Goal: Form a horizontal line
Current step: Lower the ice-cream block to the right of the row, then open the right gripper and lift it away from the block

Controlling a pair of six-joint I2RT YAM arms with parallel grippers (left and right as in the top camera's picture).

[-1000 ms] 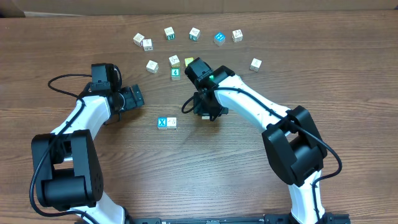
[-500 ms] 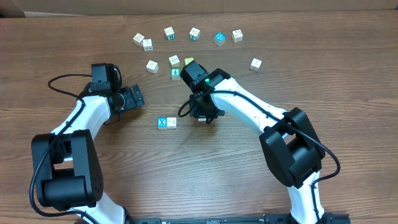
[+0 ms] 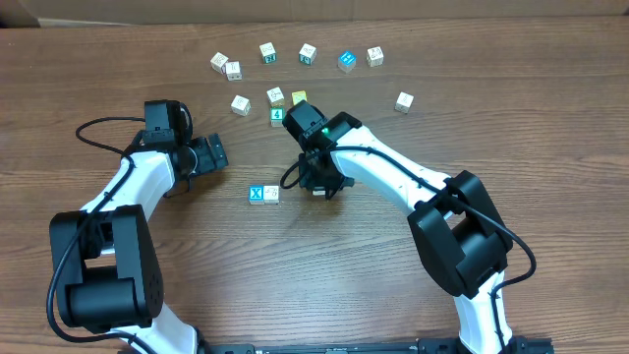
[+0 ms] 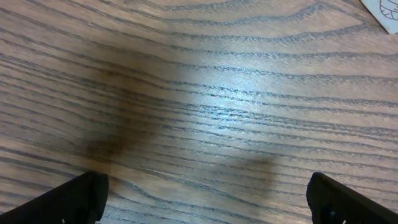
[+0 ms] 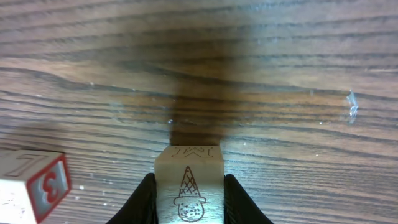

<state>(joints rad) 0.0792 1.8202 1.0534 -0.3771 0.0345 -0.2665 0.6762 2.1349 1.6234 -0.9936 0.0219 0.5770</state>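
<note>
Left end effector point(image 3: 211, 154) gapes wide, empty. Mid-frame on the bench point(image 3: 491, 118), the blue X cube point(image 3: 257, 194) and a cream cube point(image 3: 271, 193) touch: two placed. Just right, the right end effector point(image 3: 322, 187) grips the ice-cream-cone cube point(image 5: 189, 186), likely third. The teal 4 cube point(image 3: 277, 115) waits above.

The right arm stretched left, its right gripper point(image 3: 320, 187) pointing down, clamped on a pale cube point(image 5: 188, 183); the left gripper point(image 3: 208, 154) rested spread wide, aimed right.

Right end effector point(image 3: 319, 183) carried cream cube point(image 5: 188, 190) closer to X cube point(image 3: 257, 194).
</note>
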